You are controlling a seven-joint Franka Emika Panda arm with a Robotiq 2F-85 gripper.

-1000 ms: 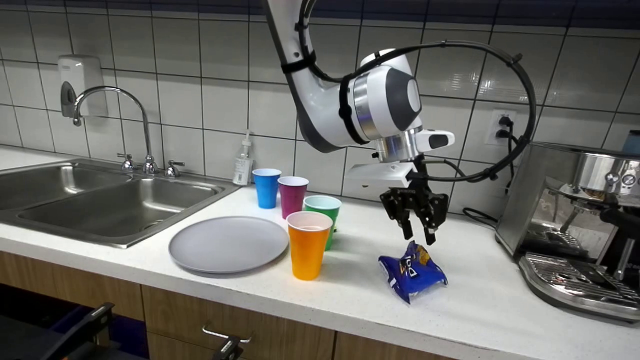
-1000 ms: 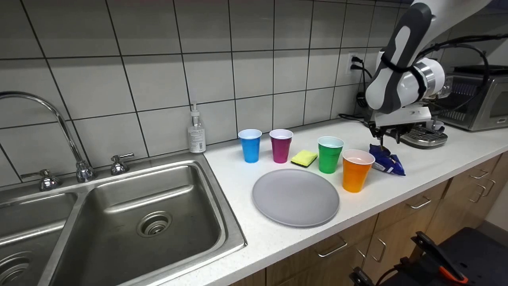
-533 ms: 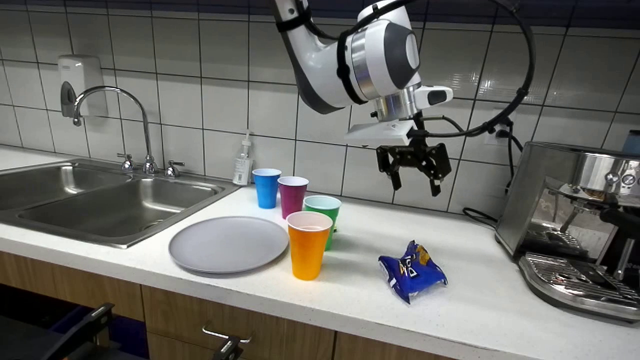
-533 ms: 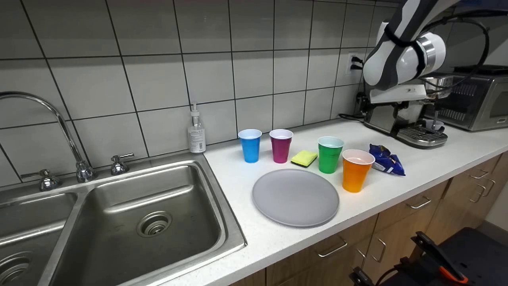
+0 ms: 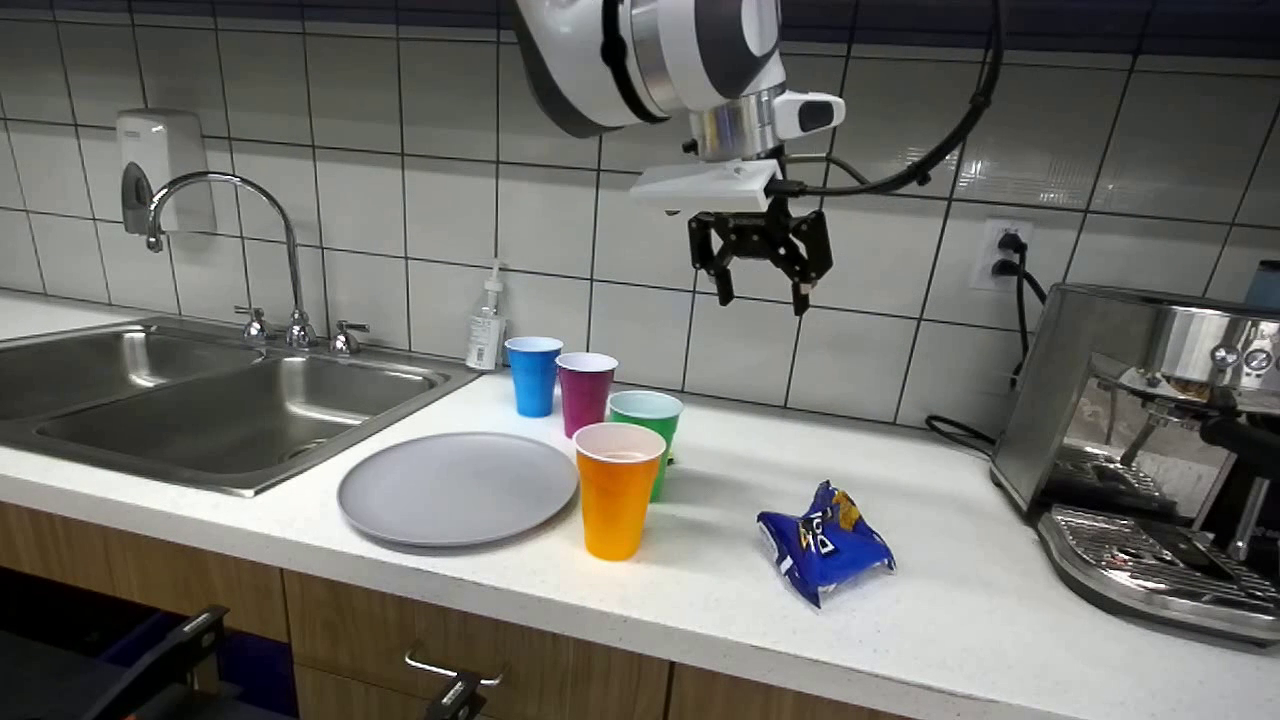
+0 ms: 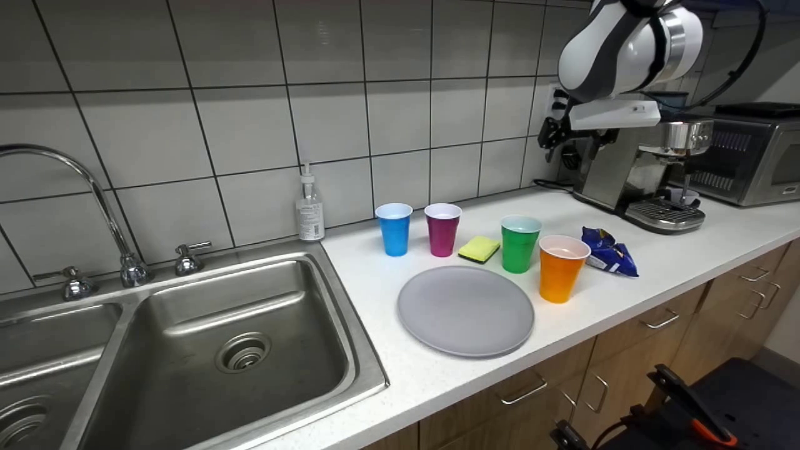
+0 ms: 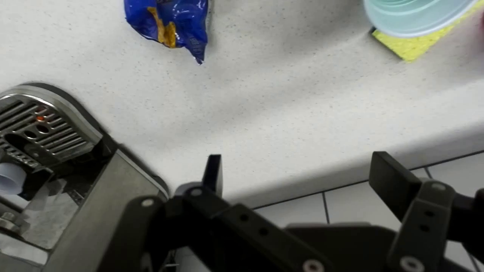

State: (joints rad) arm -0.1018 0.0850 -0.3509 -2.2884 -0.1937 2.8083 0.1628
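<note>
My gripper is open and empty, high above the counter in front of the tiled wall. It also shows in an exterior view and at the bottom of the wrist view, its fingertips wide apart. A crumpled blue snack bag lies on the counter below and apart from the gripper. It shows in the wrist view at the top. An orange cup and a green cup stand upright beside the bag. The gripper touches nothing.
A grey plate lies between the cups and the sink. A purple cup, blue cup and yellow sponge are behind it. A soap bottle stands by the wall. A coffee machine stands beyond the bag.
My gripper has risen from just above the blue bag, its jaws have spread wider, and it has moved left in both exterior views. The bag and cups have not moved.
</note>
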